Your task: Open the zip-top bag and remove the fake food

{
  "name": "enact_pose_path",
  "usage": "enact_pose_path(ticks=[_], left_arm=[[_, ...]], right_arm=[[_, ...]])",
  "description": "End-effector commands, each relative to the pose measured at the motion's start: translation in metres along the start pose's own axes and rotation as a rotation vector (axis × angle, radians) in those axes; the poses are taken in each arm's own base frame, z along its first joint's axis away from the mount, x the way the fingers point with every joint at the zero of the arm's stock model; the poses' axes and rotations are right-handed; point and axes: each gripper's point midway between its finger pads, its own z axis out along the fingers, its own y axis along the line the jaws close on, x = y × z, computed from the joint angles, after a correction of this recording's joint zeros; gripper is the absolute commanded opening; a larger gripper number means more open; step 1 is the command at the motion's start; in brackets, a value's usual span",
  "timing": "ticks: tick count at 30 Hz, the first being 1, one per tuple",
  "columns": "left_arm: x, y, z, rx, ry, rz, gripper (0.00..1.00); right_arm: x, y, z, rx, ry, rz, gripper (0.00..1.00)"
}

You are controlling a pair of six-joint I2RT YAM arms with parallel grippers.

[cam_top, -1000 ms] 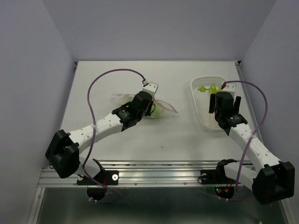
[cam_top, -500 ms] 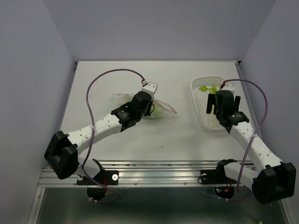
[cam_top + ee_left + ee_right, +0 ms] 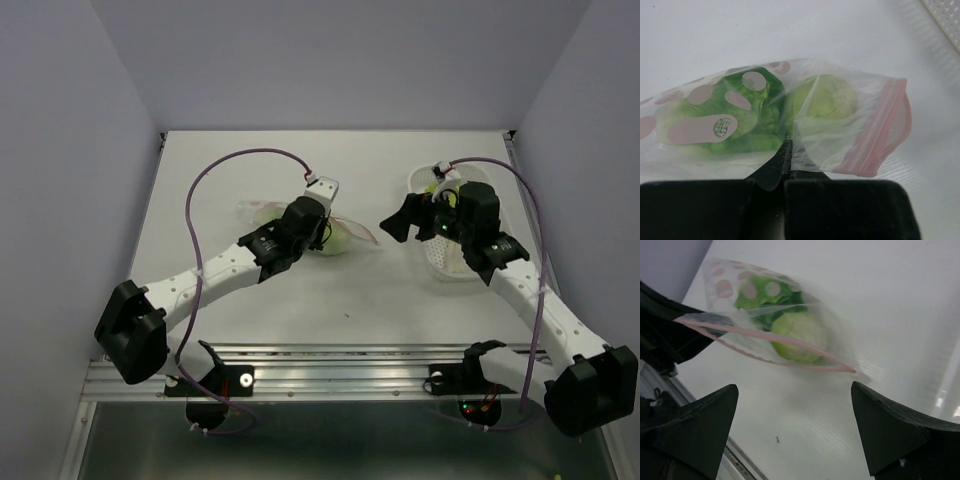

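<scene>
On the tabletop [image 3: 250, 170], left of centre, the left pincer [image 3: 785, 167] is clamped on a fold of the zip-top bag [image 3: 840, 135]. It grips film near the middle of the bag's near edge, not the zipper. The bag lies on the tabletop with its long axis running left to right in the top view. 1 end carries pink spots and the other carries the pink zipper strip [image 3: 875, 132].

The fake food is inside the bag. Dark green leafy pieces [image 3: 752, 125] sit toward the spotted end, and 1 pale green lettuce ball [image 3: 822, 102] sits just behind the zipper strip.

The zipper end points right, toward the right pincer [image 3: 794, 390]. That pincer is spread wide and holds nothing. It is near the bag mouth but apart from it, and the strip lies across its wrist view beyond the fingertips. The 2 halves of the strip appear parted along part of their length, but how far cannot be told.

Judgement: the right arm is nearer to the mouth, so the coming move turns on a leftward approach along the bag's long axis. Farther right, the white perforated basket [image 3: 447, 262] sits partly under the right arm.
</scene>
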Motion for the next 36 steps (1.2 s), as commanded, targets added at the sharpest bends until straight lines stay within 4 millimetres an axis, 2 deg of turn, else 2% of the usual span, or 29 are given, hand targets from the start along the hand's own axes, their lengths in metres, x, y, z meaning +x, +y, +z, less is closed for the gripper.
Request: enact_pose_path(ticks=[1,5,10,15,19,28,36], left_arm=[[-0.014,-0.006,-0.011,0.022,-0.038,0.012,0.0],[-0.011,-0.006,-0.009,0.002,-0.014,0.028,0.0],[-0.01,-0.008,-0.007,-0.011,0.0,0.043,0.0],[-0.008,-0.011,-0.008,-0.006,0.004,0.049,0.0],[-0.007,-0.014,-0.006,-0.005,0.009,0.054,0.0],[-0.008,-0.018,-0.003,0.002,0.015,0.054,0.0],[-0.008,-0.02,-0.002,0.005,0.018,0.045,0.0]], right_arm=[[-0.004,0.06,0.016,-0.241,0.011,0.036,1.0],[0.009,0.069,0.037,-0.223,0.059,0.134,1.0],[0.023,0.058,0.054,-0.13,0.087,0.244,1.0],[0.017,0.051,0.064,-0.103,0.026,0.302,1.0],[0.022,0.05,0.072,-0.08,0.039,0.29,1.0],[0.047,0.043,0.073,-0.036,0.088,0.309,1.0],[0.052,0.041,0.073,-0.035,0.08,0.335,1.0]])
